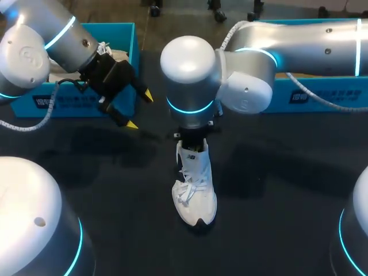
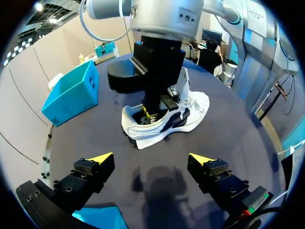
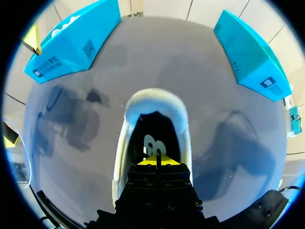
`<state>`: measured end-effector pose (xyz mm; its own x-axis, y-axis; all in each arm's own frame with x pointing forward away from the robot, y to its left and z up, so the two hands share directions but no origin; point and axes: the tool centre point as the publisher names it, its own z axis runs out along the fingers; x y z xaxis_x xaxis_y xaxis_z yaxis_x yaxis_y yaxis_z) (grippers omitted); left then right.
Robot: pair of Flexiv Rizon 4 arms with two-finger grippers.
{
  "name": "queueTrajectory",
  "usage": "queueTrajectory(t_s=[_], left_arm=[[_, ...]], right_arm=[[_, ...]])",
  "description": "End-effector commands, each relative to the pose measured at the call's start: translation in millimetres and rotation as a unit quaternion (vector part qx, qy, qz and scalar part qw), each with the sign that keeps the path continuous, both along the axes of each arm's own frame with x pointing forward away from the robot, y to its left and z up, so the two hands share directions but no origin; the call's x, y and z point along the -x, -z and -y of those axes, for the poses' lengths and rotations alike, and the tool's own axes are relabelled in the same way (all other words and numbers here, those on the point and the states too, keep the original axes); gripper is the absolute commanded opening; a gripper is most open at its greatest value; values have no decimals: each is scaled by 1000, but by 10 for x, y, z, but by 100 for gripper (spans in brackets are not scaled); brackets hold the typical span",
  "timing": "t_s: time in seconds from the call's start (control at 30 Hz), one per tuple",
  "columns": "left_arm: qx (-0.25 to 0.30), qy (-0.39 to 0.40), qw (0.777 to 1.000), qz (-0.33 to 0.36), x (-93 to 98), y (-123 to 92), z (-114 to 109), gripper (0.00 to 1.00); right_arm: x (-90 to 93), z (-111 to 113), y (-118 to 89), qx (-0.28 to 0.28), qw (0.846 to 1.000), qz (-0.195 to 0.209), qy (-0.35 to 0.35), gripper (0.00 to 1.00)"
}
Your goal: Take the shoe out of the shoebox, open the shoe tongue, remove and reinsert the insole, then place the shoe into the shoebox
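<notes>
Two-fingered left claw [image 2: 151,159] hangs wide open before the shoe [image 2: 193,110], right claw [image 3: 157,160] pinched closed inside it.

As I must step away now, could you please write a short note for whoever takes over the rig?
Left gripper: open, empty, near the left blue shoebox.
Right gripper: shut, tips inside the white sneaker's opening; whether it grips the insole is hidden.
Sneaker: upright on the table, between that box and the right blue shoebox.
Done: sneaker out of the box.
Left: insole out and back in, sneaker into the shoebox.
</notes>
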<state>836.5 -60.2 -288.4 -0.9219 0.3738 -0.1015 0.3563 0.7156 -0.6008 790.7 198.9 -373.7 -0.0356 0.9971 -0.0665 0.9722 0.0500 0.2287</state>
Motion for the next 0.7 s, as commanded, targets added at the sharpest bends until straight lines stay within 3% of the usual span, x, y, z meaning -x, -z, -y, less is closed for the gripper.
queueTrajectory(t_s=[0.03,0.2,0.4,0.7], left_arm=[[-1,0,1000,1,4,-2,-4,100],[-1,0,1000,1,4,-2,-4,100],[-1,0,1000,1,4,-2,-4,100],[-1,0,1000,1,4,-2,-4,100]], right_arm=[[-24,34,15,-4,1000,25,1,0],[-137,-10,155,35,998,37,-27,0],[-119,-49,252,29,999,37,-24,0],[-150,1,11,52,996,74,-19,0]])
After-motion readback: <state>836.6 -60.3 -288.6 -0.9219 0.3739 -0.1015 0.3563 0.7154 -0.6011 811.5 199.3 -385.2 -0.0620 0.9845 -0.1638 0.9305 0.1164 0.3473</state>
